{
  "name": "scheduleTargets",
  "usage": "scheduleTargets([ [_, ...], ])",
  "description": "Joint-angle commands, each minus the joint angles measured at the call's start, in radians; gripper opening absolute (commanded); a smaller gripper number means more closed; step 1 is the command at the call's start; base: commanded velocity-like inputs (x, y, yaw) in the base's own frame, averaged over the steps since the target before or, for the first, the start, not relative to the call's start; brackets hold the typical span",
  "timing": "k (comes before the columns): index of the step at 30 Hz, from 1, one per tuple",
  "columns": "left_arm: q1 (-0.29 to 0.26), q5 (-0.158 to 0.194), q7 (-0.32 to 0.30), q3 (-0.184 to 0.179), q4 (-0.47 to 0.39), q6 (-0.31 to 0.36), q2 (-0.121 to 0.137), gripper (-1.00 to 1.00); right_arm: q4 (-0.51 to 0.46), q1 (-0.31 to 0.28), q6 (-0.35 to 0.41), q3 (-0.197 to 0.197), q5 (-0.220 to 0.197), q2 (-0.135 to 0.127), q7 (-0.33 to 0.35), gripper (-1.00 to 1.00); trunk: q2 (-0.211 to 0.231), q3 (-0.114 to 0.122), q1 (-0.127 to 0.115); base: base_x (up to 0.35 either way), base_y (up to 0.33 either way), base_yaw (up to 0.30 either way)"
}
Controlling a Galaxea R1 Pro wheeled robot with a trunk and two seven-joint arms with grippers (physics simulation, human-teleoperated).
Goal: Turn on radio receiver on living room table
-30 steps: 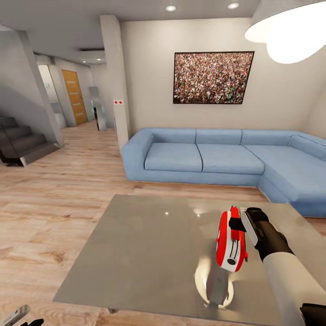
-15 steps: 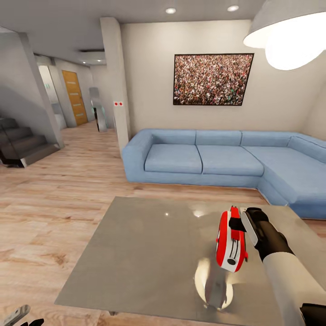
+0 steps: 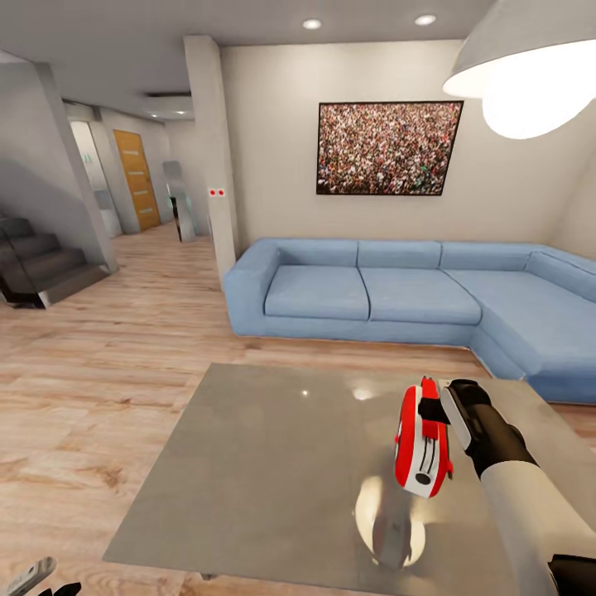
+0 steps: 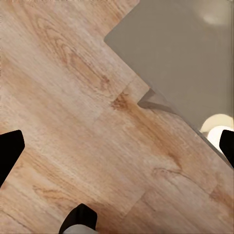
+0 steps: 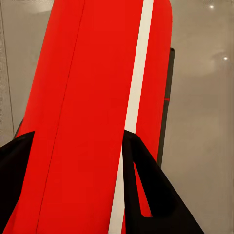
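The glossy red radio receiver (image 3: pixel 422 447) with its white band hangs tilted on edge just above the grey table (image 3: pixel 265 463), near the table's right side. My right gripper (image 3: pixel 432 410) is shut on its upper end. In the right wrist view the radio's red side (image 5: pixel 92 112) runs between the two black fingers (image 5: pixel 151 195), with the table top behind it. My left gripper (image 3: pixel 37 577) sits low at the near left, off the table. In the left wrist view it (image 4: pixel 117 148) stands open over the wood floor beside the table's corner (image 4: pixel 170 58).
A blue L-shaped sofa (image 3: pixel 372 290) stands behind the table under the crowd picture (image 3: pixel 389 147). A white pendant lamp (image 3: pixel 530 74) hangs at the upper right. A pillar (image 3: pixel 211 149), stairs (image 3: pixel 37 265) and a hallway lie to the left across open wood floor.
The whole view has shifted a little, with the room and table sliding slightly down the picture. The radio stays held in my right gripper at the same spot in the view.
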Motion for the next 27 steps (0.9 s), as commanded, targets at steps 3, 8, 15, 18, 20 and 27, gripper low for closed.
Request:
scheduleTargets([
  [3,0.000,0.000,0.000,0.000,0.000,0.000,0.000,1.00,0.000,0.000,0.000,0.000,0.001,0.000,0.000,-1.00,0.021,0.010,-0.012,0.000,0.000,0.000],
  [8,0.000,0.000,0.000,0.000,0.000,0.000,0.000,1.00,0.000,0.000,0.000,0.000,0.001,0.000,0.000,-1.00,0.056,0.025,-0.031,0.000,0.000,0.000],
  [15,0.000,0.000,0.000,0.000,-0.001,0.001,0.000,1.00,0.000,0.000,0.000,0.000,0.001,0.000,0.000,-1.00,0.105,0.047,-0.058,0.000,0.000,0.000],
  [18,0.000,0.000,0.000,0.000,-0.001,0.001,0.000,1.00,0.000,0.000,0.000,0.000,0.001,0.000,0.000,-1.00,0.126,0.057,-0.069,0.000,0.000,0.000],
  [20,0.000,0.001,0.000,0.000,-0.001,0.001,0.000,1.00,0.000,0.000,0.000,0.000,0.001,0.000,0.000,-1.00,0.140,0.063,-0.077,0.000,0.000,0.000],
  [27,0.000,0.000,0.000,0.000,0.000,0.001,0.000,1.00,0.000,0.000,0.000,0.000,0.002,0.000,0.000,-1.00,0.189,0.085,-0.104,0.000,0.000,0.000],
])
